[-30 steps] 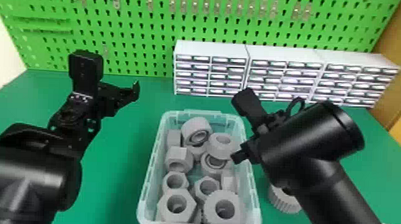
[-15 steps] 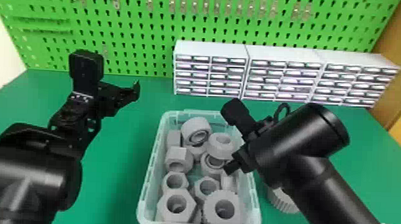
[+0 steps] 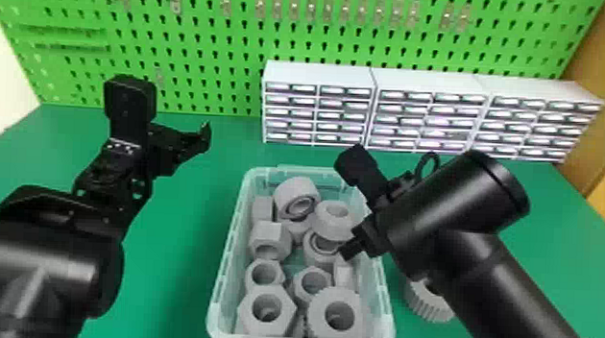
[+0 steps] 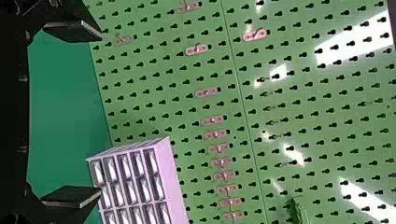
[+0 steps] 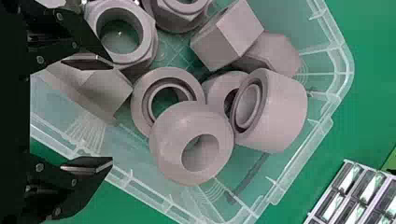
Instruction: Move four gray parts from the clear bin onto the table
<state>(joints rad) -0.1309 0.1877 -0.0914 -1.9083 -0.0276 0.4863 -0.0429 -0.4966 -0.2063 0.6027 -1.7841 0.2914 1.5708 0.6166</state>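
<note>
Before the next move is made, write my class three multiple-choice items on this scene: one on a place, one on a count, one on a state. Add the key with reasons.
1. Where is the clear bin?
A) Hung on the pegboard
B) On the green table
C) On top of the drawer units

2. How many white drawer units stand by the pegboard?
A) One
B) Five
C) Three

3. How do the fingers of the left gripper stand?
A) Apart
B) Pressed together
C) Crossed

Key:
1 B: green tabletop surrounds it in the head view.
2 C: three white blocks stand side by side.
3 A: the left wrist view shows a wide gap between them.
</note>
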